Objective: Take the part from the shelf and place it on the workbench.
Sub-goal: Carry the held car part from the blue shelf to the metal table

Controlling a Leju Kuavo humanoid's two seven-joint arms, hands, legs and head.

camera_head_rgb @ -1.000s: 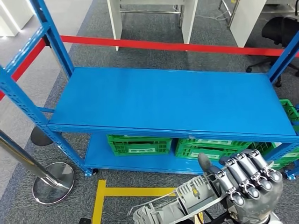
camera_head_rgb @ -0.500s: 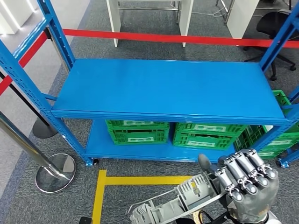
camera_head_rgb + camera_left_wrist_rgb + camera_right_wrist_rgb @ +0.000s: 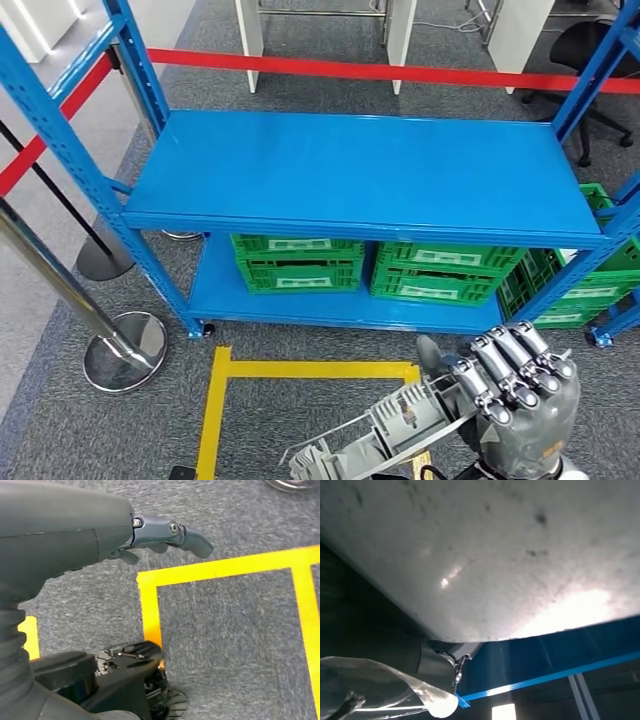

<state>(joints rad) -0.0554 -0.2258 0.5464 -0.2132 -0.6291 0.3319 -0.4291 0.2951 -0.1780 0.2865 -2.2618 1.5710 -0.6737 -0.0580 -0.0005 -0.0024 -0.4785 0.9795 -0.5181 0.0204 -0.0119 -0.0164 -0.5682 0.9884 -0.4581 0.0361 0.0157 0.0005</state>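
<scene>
No legible text on anything.

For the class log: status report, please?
Right hand grips the grey part. Left hand empty, fingers apart. Blue shelf ahead.

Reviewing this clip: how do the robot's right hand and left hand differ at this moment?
The right hand is raised in front of the body and grips a grey ribbed part; the left hand hangs low over the grey carpet and holds nothing. The right hand's fingers curl over the part's end; the left hand's fingers stretch out over yellow floor tape. Neither hand touches the blue shelf.
</scene>
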